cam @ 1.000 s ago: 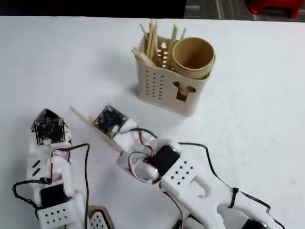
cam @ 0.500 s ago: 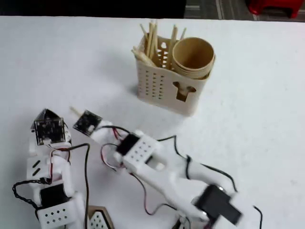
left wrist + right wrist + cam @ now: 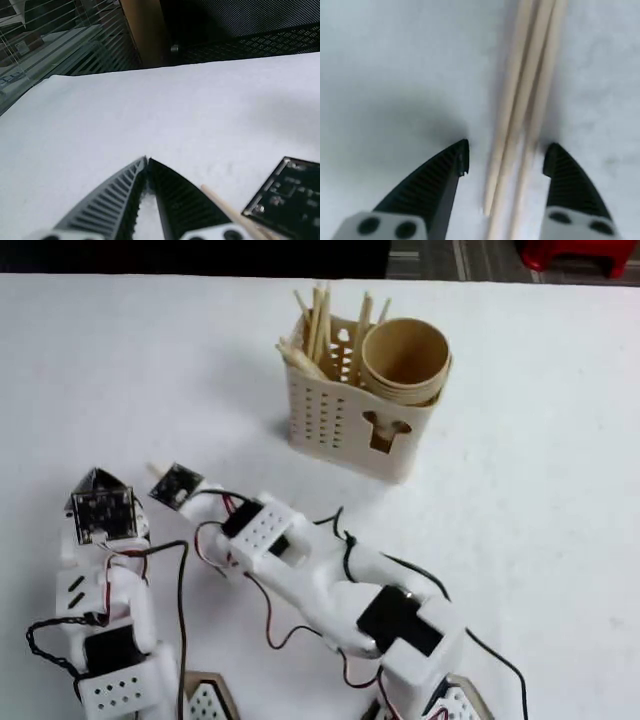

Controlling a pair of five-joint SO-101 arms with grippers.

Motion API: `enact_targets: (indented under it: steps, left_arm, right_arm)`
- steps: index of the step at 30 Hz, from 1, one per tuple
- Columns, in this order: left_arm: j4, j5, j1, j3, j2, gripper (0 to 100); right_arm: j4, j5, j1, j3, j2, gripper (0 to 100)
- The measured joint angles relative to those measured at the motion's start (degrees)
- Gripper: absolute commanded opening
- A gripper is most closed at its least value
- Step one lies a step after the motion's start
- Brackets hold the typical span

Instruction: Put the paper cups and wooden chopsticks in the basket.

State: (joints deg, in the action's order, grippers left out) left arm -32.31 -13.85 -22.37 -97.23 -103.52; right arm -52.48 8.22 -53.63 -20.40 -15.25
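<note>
A cream perforated basket (image 3: 350, 425) stands at the back centre of the white table, holding stacked paper cups (image 3: 406, 360) and several upright wooden chopsticks (image 3: 318, 325). More chopsticks (image 3: 522, 105) lie flat on the table between the two arms; one tip (image 3: 154, 471) sticks out past the right arm's wrist. My right gripper (image 3: 506, 160) hovers directly over them, open, with one finger on each side of the sticks. My left gripper (image 3: 148, 165) is shut and empty at the front left, just beside that spot; a chopstick (image 3: 227, 207) and the right arm's wrist board show in its view.
The right arm (image 3: 330, 585) stretches diagonally across the front of the table toward the left arm (image 3: 105, 580), and the two wrists are close together. Loose cables trail along both arms. Open table surface lies left and right of the basket.
The right arm has swung left and extended, carrying its wrist from the table's middle toward the chopsticks' far tip beside the left arm. The left arm has stayed still.
</note>
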Motion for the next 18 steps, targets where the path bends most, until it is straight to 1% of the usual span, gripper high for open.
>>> enact_targets:
  steps: [3,5,9,13,18]
  left_arm:
    - [0.00,0.00,0.00,0.00,0.00,3]
    - [0.00,0.00,0.00,0.00,0.00,3]
    - [0.00,0.00,0.00,0.00,0.00,3]
    - [0.00,0.00,0.00,0.00,0.00,3]
    - [0.00,0.00,0.00,0.00,0.00,3]
  right_arm:
    - [-0.88,-0.09,0.88,1.58,-0.44,1.2]
    - [-1.49,0.00,1.23,1.85,-0.53,2.7]
    - [-3.34,0.00,2.81,2.02,-0.53,1.9]
    - [-5.45,0.26,6.24,2.46,-0.44,1.9]
    - [-10.29,3.08,10.29,2.20,2.64,1.9]
